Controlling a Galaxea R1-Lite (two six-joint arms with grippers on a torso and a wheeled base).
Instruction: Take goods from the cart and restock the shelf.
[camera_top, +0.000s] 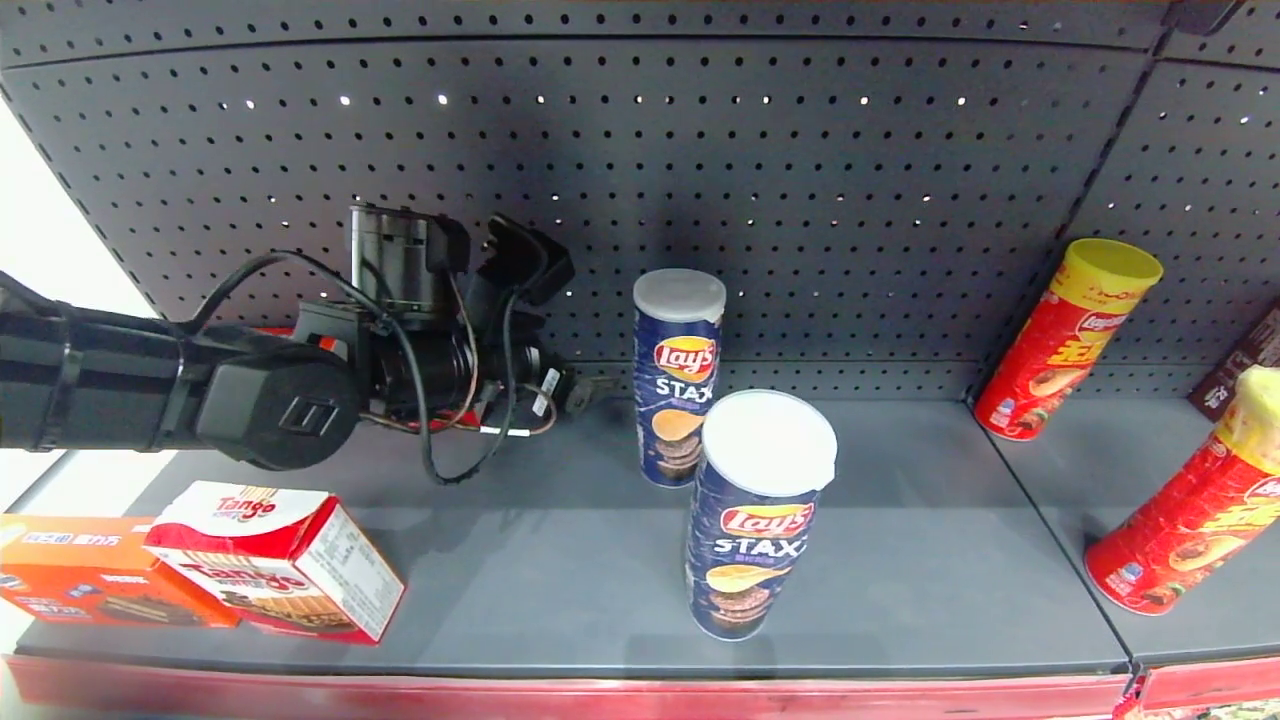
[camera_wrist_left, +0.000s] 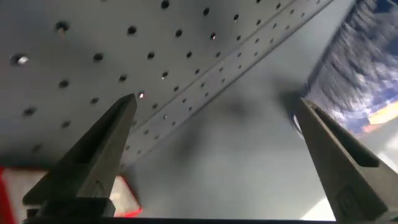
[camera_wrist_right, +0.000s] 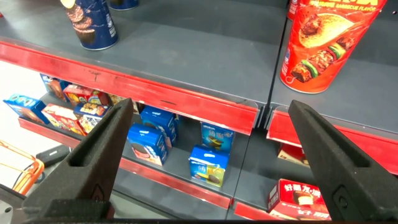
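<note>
The left gripper (camera_top: 585, 388) is low over the shelf (camera_top: 900, 560), close to the pegboard back wall (camera_top: 800, 180). It points right towards the far blue can (camera_top: 678, 380). In the left wrist view its fingers (camera_wrist_left: 93, 162) are spread wide with nothing between them, and the can (camera_wrist_left: 367, 81) stands just beyond one fingertip. The head view shows a small gap between gripper and can. This can stands upright near the back wall. The near blue can (camera_top: 755, 520) is upright too, in front of it and slightly to the right, close to the shelf's front edge.

The right gripper (camera_wrist_right: 209, 106) is also wide and empty, out in front of the shelf's red edge.

A red-and-white box (camera_top: 280, 560) and an orange box (camera_top: 90, 580) lie at the near left. Two red cans (camera_top: 1065, 340) (camera_top: 1190, 520) stand in the bay to the right.
</note>
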